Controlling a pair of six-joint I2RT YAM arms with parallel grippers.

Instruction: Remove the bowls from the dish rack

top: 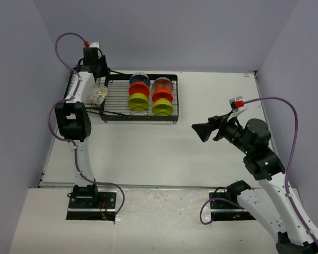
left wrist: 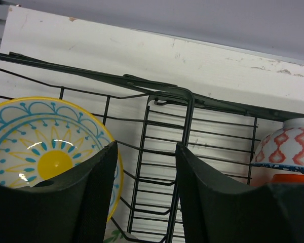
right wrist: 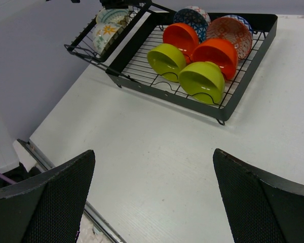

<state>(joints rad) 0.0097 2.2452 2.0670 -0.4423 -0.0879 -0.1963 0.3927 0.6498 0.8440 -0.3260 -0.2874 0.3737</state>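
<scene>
Toward the far left of the counter (top: 217,100) stands the dish rack (top: 141,119), with every bowl in it. On its flat section two rows stand on edge. One has a lime green bowl (right wrist: 165,61) nearest me, an orange bowl (right wrist: 180,36) behind it and a blue-patterned bowl (right wrist: 191,15) at the back. Beside them stand a second lime green bowl (right wrist: 202,81), a second orange bowl (right wrist: 219,50) and a red-patterned bowl (right wrist: 234,29). Two cream bowls (right wrist: 107,34) lie in the tilted basket section. My left hand (left wrist: 146,152) hangs over that basket, fingers parted and gripping nothing, one cream bowl partly hidden behind its left finger. My right hand (right wrist: 154,162) hovers above the counter well apart from the rack, spread wide, holding nothing.
</scene>
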